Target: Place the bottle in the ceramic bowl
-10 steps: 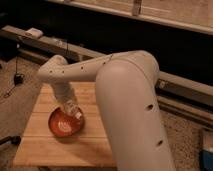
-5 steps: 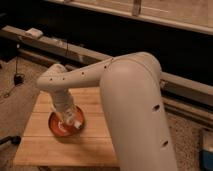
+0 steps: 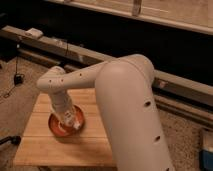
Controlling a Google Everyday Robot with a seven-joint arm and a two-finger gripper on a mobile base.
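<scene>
The orange-red ceramic bowl (image 3: 55, 126) sits on the left half of a small wooden table (image 3: 45, 145). My gripper (image 3: 68, 120) hangs from the white arm (image 3: 120, 95) and reaches down into the bowl, covering most of its inside. A small whitish shape (image 3: 75, 122) at the gripper's tip, low inside the bowl, looks like the bottle. I cannot tell whether it is held or resting in the bowl.
The arm's thick white link fills the right side of the view and hides the table's right part. A long ledge (image 3: 60, 47) with a white object (image 3: 34, 33) runs behind. A black cable (image 3: 17, 77) lies on the floor at left.
The arm's elbow has swung left and the gripper has sunk lower into the bowl. The bowl has not moved.
</scene>
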